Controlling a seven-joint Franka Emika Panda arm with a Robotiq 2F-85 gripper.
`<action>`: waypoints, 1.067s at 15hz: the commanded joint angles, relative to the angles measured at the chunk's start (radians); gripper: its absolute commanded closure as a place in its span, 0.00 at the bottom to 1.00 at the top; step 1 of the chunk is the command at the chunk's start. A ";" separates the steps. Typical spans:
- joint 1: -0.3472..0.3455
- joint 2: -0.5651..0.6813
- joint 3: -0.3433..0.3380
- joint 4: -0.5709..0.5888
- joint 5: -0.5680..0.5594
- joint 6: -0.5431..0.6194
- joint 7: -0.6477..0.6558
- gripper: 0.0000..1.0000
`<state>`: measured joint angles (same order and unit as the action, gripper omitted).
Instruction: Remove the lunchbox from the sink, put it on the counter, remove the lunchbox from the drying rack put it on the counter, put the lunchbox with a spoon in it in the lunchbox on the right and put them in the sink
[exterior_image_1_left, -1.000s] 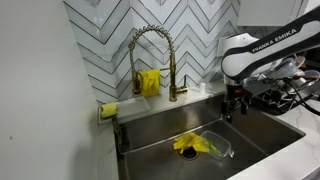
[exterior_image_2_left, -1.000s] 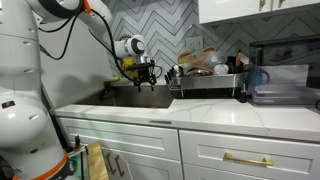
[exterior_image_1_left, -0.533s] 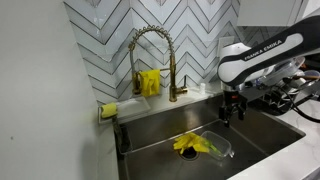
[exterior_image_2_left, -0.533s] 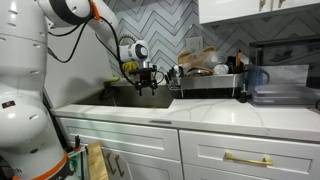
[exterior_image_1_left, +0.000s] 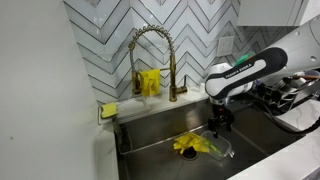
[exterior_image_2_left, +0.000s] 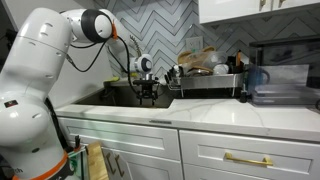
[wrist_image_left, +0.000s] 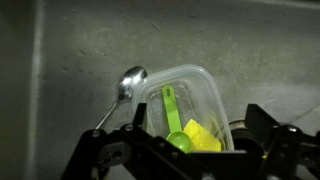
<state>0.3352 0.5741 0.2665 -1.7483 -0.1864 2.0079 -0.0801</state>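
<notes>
The robot arm's black two-fingered tool (exterior_image_1_left: 219, 122) hangs low inside the deep stainless-steel sink (exterior_image_1_left: 160, 128), fingers spread wide above a clear plastic lunchbox (exterior_image_1_left: 216, 147) on the basin floor. In the wrist view, a green plastic spoon (wrist_image_left: 171, 108) lies in the lunchbox, with a metal spoon (wrist_image_left: 128, 85) just beside its corner.

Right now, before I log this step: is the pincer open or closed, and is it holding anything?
Pincer: open, holding nothing, poised over the clear lunchbox.
</notes>
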 joint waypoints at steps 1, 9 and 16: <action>0.014 0.013 -0.012 0.017 0.007 -0.002 -0.004 0.00; 0.039 0.058 -0.032 0.047 -0.032 0.053 0.029 0.00; 0.068 0.116 -0.076 0.047 -0.106 0.228 0.030 0.00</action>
<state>0.3736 0.6598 0.2214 -1.7110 -0.2412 2.1640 -0.0710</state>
